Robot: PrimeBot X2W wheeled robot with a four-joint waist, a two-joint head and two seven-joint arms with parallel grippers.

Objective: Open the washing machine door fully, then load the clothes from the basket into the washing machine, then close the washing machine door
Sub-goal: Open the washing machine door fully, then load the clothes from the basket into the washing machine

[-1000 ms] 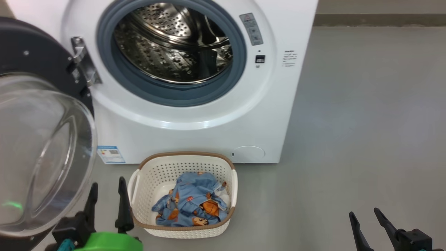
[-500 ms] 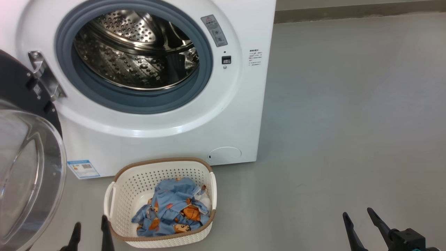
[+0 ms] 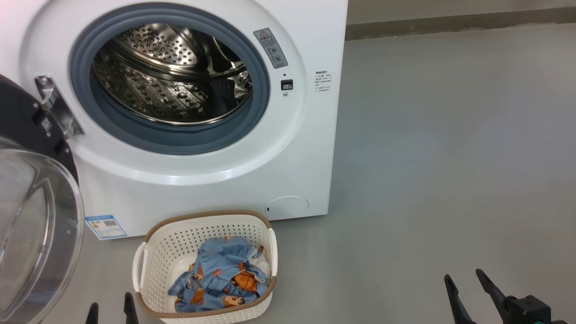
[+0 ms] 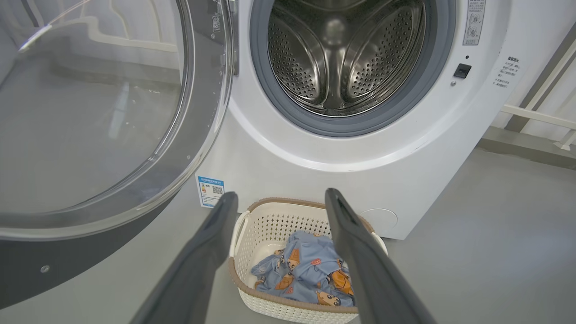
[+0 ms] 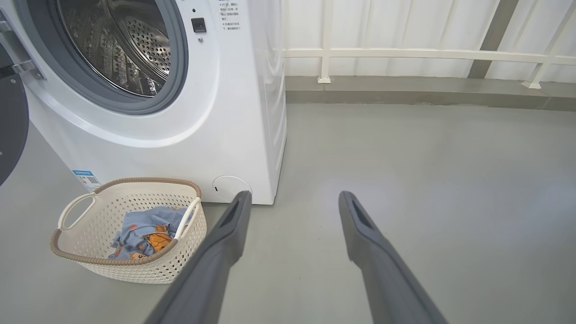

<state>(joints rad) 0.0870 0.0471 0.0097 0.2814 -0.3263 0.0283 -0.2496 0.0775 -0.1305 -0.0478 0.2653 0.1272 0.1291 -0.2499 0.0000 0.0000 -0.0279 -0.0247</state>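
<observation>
- Since a second ago the head camera has swung, sliding washer and basket leftward in its view. Beyond that shift, the left hand (image 3: 111, 311) has dropped from beside the basket's handle to mere fingertips at the bottom edge.
- That left hand stands spread wide with nothing between its fingers, just off the near left corner of the basket (image 3: 207, 215).
- Equally wide and empty, the right hand (image 3: 464, 276) hovers over bare floor (image 3: 450, 157), well apart from the basket on its right side.
- Ahead of the left hand and slightly to its right lie the clothes (image 3: 220, 279). That hand is plainly the nearer, so the first reach is probably its job.
- With handles at its left and right ends, the basket appears to lie with its long axis across the washer's front.
- It holds one crumpled blue heap bunched toward the near right; its back left bottom is bare.
- Left of the basket, the washing machine door (image 3: 36, 225) hangs swung out on its hinge (image 3: 56, 108), and looks fully open.
- Farthest back, the washing machine (image 3: 202, 189) shows an empty steel drum (image 3: 171, 76) inside the grey gasket (image 3: 180, 139).
</observation>
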